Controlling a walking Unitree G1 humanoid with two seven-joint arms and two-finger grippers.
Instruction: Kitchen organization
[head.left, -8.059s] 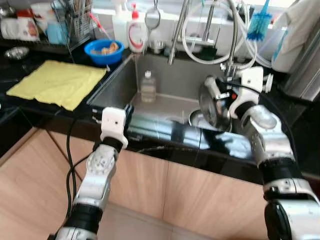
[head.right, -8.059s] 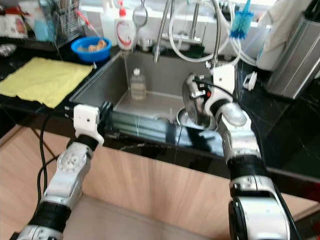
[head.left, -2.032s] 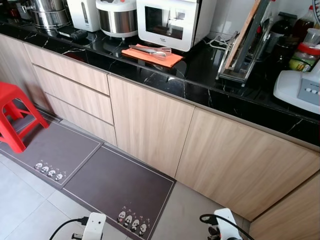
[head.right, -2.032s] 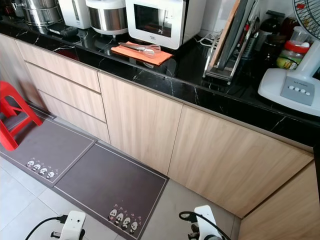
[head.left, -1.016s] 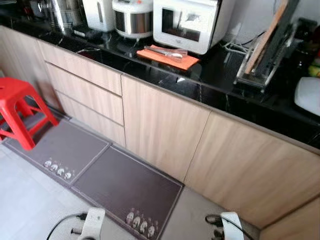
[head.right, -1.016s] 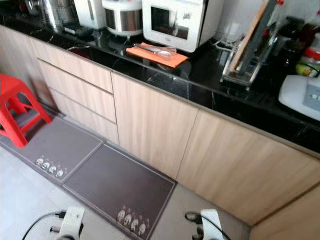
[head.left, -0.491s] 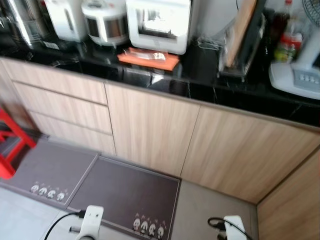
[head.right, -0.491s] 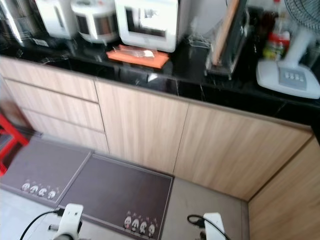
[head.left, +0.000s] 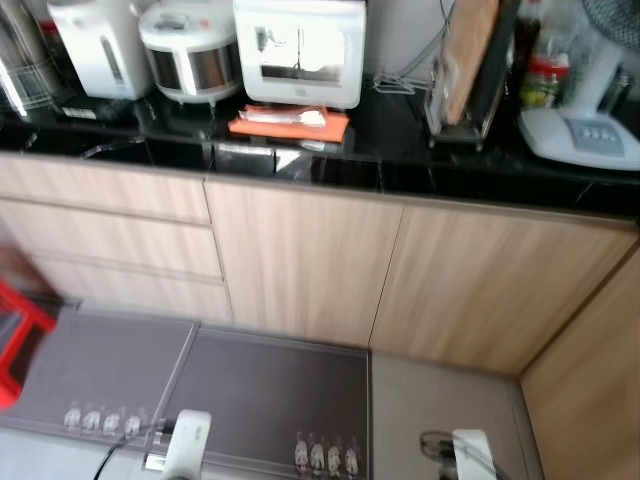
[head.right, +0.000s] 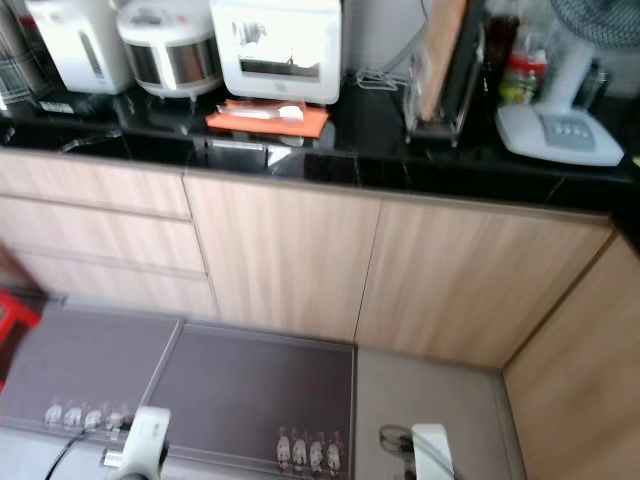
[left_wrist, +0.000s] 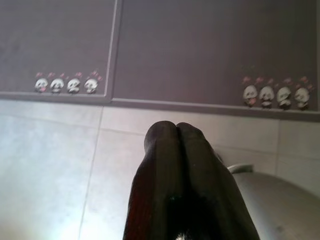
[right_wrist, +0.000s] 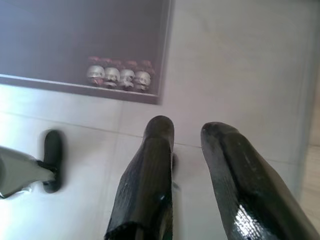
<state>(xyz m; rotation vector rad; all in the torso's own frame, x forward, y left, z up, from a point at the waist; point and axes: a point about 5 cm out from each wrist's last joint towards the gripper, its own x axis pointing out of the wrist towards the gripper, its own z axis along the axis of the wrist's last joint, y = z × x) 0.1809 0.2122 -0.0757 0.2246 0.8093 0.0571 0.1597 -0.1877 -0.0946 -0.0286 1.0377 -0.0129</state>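
Countertop (head.left: 400, 175): black, glossy.
Microwave (head.left: 298, 50): on countertop; orange cloth (head.left: 290, 123) just in front.
Floor: grey mats (head.left: 270, 395) below countertop.
Left gripper (left_wrist: 175, 131): fingers pressed together, empty.
Right gripper (right_wrist: 189, 131): fingers apart, empty.

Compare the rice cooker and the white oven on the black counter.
The rice cooker is round, with a shiny metal body and white lid; the white oven is boxy, with a dark window in front. The rice cooker is lower and narrower than the oven. An orange mat lies before the oven, none before the cooker. Both stand on the counter against the wall.
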